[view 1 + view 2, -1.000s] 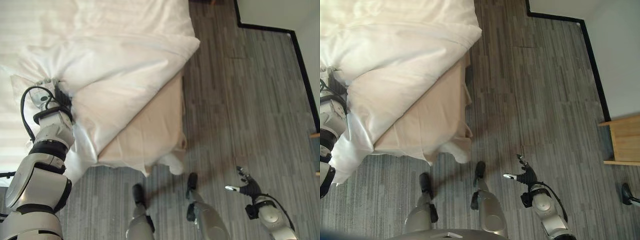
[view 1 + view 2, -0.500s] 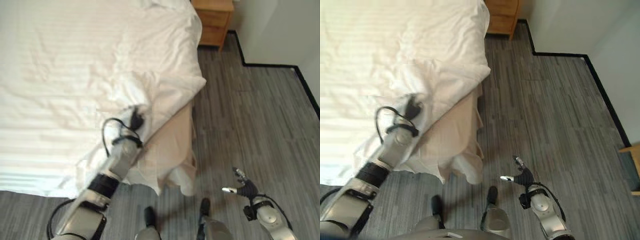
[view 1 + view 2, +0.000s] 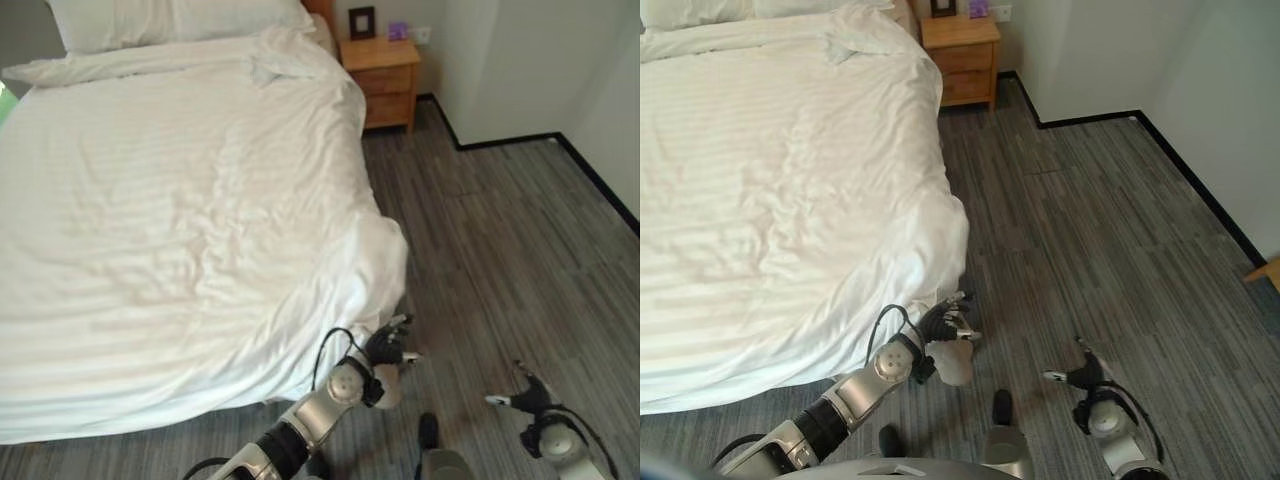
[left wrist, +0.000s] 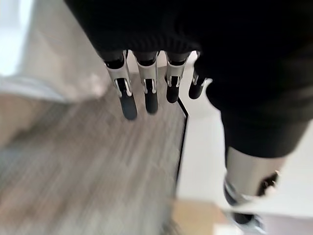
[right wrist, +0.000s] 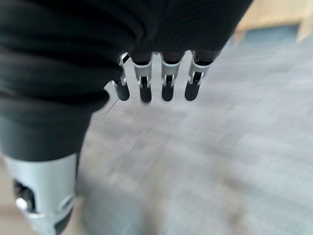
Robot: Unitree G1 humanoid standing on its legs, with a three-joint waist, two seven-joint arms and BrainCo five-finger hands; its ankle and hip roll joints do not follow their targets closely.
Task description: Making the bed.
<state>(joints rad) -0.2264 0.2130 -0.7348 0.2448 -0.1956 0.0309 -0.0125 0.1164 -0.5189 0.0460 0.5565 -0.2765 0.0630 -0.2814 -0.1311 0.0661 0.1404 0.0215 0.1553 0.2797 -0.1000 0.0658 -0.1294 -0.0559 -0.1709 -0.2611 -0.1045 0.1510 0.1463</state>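
We see a wide bed covered by a white striped duvet (image 3: 180, 220) spread over the whole mattress, its near edge hanging over the foot of the bed and its near right corner draped down towards the grey wood-plank floor (image 3: 500, 240). At the head of the bed lie long white pillows (image 3: 170, 20), pressed against the top edge of the duvet. Just below that draped corner we find the left hand (image 3: 388, 348), beside the bed's corner and above the floor; in its own wrist view the fingers (image 4: 128, 100) hang straight and spread a little, holding nothing, with floor and pale wall beyond them. We cannot tell whether the hand touches the duvet's hem. To the right of the bed's head stands a small light-wood nightstand with drawers (image 3: 382, 80), against the pale wall (image 3: 500, 60), carrying a small dark frame (image 3: 362, 20) and a small purple object (image 3: 398, 30). Further right, low over the floor and well apart from the bed, is the right hand (image 3: 528, 390); its fingers (image 5: 145, 88) are likewise straight and relaxed, empty
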